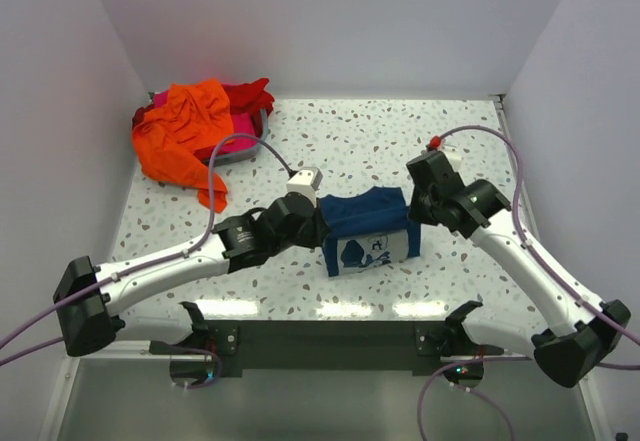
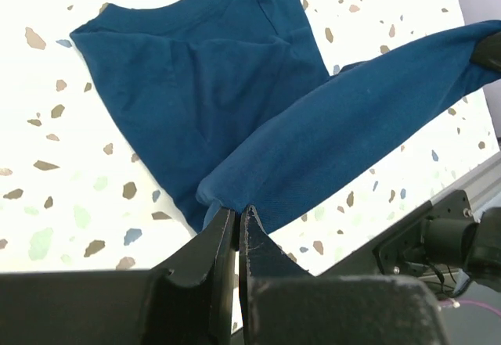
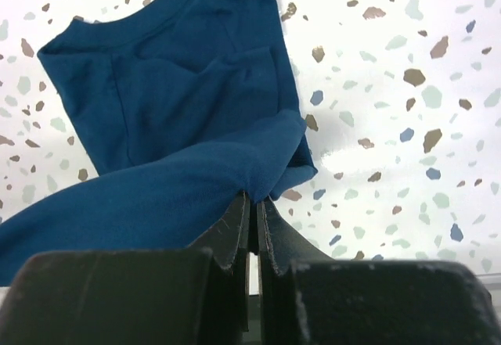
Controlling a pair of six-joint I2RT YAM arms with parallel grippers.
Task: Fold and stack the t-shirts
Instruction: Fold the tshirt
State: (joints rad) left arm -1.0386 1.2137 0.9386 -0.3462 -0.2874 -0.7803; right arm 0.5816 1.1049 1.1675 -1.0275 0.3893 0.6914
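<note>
**Lay the navy fold down square**

The left end effector (image 2: pixel 239 213) and right end effector (image 3: pixel 252 202) each pinch one end of the lifted fold of the large navy blue cloth t-shirt (image 1: pixel 365 229), which lies toward the near edge of the speckled table (image 1: pixel 400 146). The fold is best carried level and taut, with edges matched.

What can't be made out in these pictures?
- Pink shirt, top view: mostly buried under the orange shirt and red shirt.
- Print on the navy shirt, top view: too small to read; wrist views show only plain cloth.
- Navy shirt's held fold, right wrist view: far end cut off by the left edge.
</note>
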